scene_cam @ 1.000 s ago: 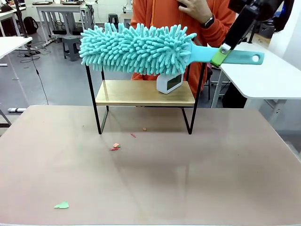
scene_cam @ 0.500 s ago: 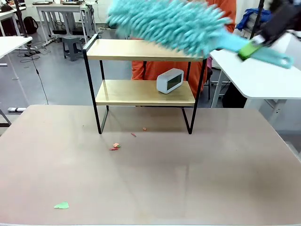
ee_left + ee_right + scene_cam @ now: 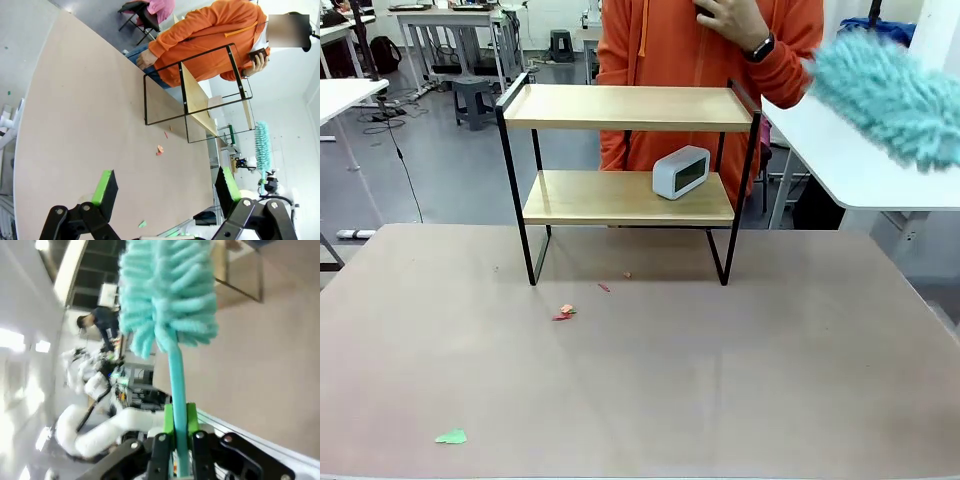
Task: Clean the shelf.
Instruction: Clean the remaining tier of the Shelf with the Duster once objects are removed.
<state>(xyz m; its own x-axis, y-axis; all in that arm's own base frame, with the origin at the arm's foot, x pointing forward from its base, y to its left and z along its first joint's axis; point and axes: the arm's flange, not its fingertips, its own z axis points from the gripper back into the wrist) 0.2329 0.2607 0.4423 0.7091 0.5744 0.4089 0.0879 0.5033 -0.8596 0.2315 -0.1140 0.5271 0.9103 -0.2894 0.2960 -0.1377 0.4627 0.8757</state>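
The shelf (image 3: 625, 106) stands at the table's far side, two light boards in a black frame; it also shows in the left wrist view (image 3: 200, 97). A white clock (image 3: 680, 171) rests on its lower board. A teal fluffy duster (image 3: 892, 95) hangs blurred at the right edge, away from the shelf. In the right wrist view my right gripper (image 3: 179, 426) is shut on the duster's teal handle (image 3: 176, 385), the head (image 3: 167, 287) above. My left gripper (image 3: 165, 187) is open over the table, nothing between its fingers.
Small paper scraps lie on the brown table: red and orange bits (image 3: 565, 312) before the shelf, a green piece (image 3: 451, 436) near the front left. A person in an orange hoodie (image 3: 710, 40) stands behind the shelf. A white table (image 3: 865, 160) is at the right.
The duster swept off the shelf's top board, sinking a little and swinging right until only its head shows at the right edge. The top board is now uncovered.
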